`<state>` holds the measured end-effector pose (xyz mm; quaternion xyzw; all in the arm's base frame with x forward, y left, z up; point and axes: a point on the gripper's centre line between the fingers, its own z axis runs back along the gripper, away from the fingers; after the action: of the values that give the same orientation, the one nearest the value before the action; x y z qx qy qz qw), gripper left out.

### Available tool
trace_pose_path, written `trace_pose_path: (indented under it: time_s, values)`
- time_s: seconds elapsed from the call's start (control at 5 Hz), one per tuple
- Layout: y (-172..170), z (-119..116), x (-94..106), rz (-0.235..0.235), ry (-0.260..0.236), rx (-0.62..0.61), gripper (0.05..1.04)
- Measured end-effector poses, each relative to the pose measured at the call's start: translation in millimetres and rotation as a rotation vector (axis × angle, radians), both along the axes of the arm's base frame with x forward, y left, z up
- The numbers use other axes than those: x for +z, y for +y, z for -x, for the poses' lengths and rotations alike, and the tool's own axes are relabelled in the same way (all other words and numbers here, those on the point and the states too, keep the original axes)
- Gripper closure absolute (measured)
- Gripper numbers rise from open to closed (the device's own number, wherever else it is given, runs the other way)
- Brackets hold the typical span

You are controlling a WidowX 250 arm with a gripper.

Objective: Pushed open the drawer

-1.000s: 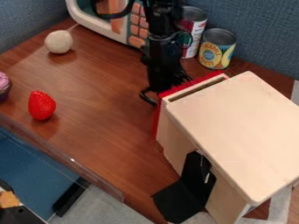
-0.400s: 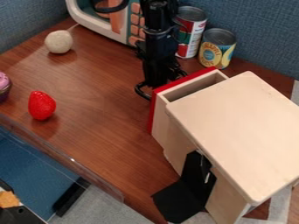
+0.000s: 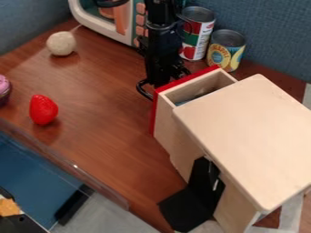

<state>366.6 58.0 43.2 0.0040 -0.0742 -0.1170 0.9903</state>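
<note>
Partly open, the drawer (image 3: 168, 127) juts left beside the gripper (image 3: 160, 81), whose grip cannot be told; some travel perhaps remains.

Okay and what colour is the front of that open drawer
The drawer's front is red, clearest in the camera view.

The gripper (image 3: 157, 84) hangs at the red front of the partly open drawer (image 3: 200, 86) in the wooden cabinet (image 3: 249, 132), with two cans (image 3: 197, 34) behind and a strawberry (image 3: 43, 109) off to one side
</note>
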Motion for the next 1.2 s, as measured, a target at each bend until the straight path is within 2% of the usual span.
trace_pose_path:
  time_s: [0.2, 0.8, 1.2]
  values:
    - [12.8, -4.2, 7.3, -0.009, -0.014, 0.025, 0.954]
    - [33.8, -7.2, 7.4, -0.012, -0.012, 0.057, 0.955]
    - [34.2, -12.4, 10.1, -0.008, -0.006, -0.018, 0.955]
